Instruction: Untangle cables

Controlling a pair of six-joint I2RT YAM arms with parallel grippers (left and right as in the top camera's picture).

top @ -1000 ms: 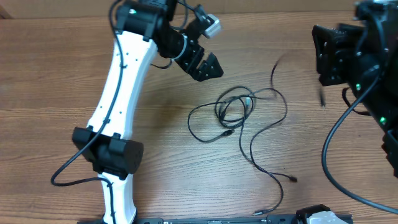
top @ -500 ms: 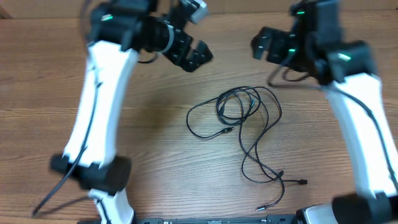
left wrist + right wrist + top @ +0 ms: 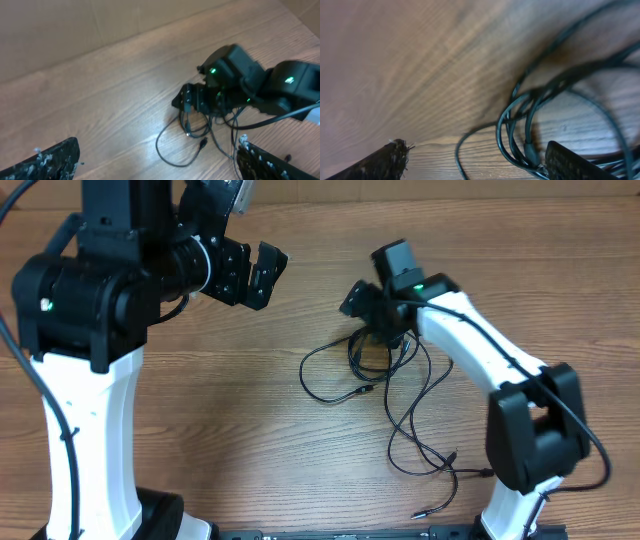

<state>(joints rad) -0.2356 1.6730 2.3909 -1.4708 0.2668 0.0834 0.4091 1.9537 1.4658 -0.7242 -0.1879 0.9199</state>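
The cables point(image 3: 408, 415) lie on the wooden table as a small coil with loose loops trailing left and toward the front; thin plug ends point(image 3: 487, 473) rest near the front edge. My right gripper point(image 3: 375, 330) is down over the coil, open. In the right wrist view the coil's strands point(image 3: 520, 132) lie on the wood between the fingers point(image 3: 577, 162), close to the right one, and nothing is gripped. My left gripper point(image 3: 255, 275) hovers open, high at the back left, apart from the cables. Its wrist view looks down on the cables point(image 3: 192, 142) and the right gripper point(image 3: 200, 97).
The table point(image 3: 250, 440) is brown wood. The left arm's white column point(image 3: 90, 430) stands at the left and the right arm's base point(image 3: 530, 450) at the front right. A black bar point(image 3: 350, 534) runs along the front edge.
The right arm has swung in from the right edge and come down over the coil. The cables' right-hand loops have dropped and bunched together. The left arm has drawn back to the left.
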